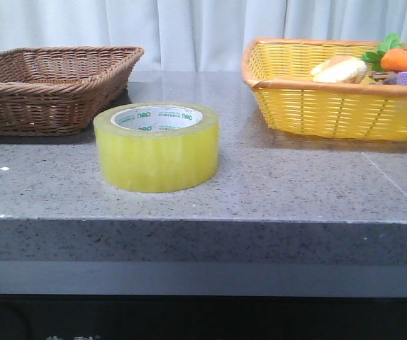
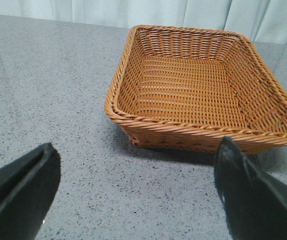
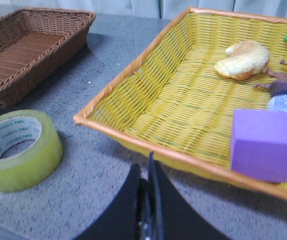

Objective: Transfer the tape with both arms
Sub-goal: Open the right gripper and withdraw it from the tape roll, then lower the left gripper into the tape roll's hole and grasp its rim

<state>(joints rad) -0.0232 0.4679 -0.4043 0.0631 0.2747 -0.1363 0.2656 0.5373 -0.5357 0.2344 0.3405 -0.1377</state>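
The tape [image 1: 157, 146], a wide yellow roll with a white core and green lettering, lies flat on the grey stone table [image 1: 296, 184] near its front middle. It also shows in the right wrist view [image 3: 18, 148]. My left gripper [image 2: 136, 172] is open and empty above bare table in front of the brown basket [image 2: 203, 85]. My right gripper [image 3: 146, 172] is shut and empty, beside the tape and just in front of the yellow basket's rim [image 3: 148, 145]. Neither gripper shows in the front view.
An empty brown wicker basket [image 1: 47, 85] stands at the back left. A yellow basket [image 1: 331, 92] at the back right holds a pale bread-like thing [image 1: 339, 69], a carrot [image 1: 402, 57] and a purple block [image 3: 262, 144].
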